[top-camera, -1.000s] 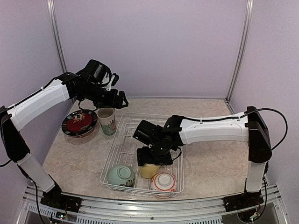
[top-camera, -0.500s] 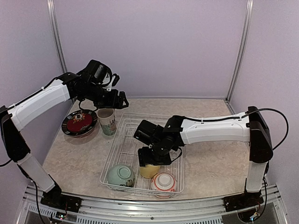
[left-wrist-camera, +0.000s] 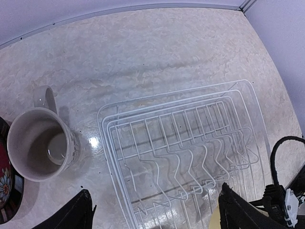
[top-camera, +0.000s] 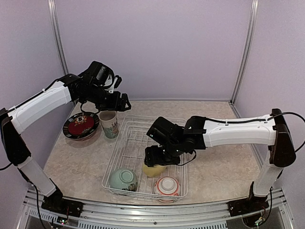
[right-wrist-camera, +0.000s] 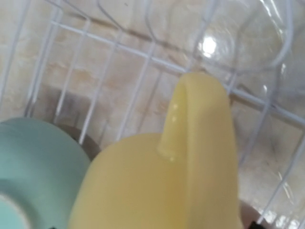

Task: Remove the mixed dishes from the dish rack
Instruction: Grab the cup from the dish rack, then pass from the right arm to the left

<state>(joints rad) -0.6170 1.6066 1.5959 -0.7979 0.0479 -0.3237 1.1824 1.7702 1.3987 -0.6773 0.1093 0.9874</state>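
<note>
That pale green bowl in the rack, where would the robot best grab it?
Probably the raised foot ring, from straight above. The pale green bowl sits upside down in the dish rack, rim downward on the wires, so only its base is offered.
</note>
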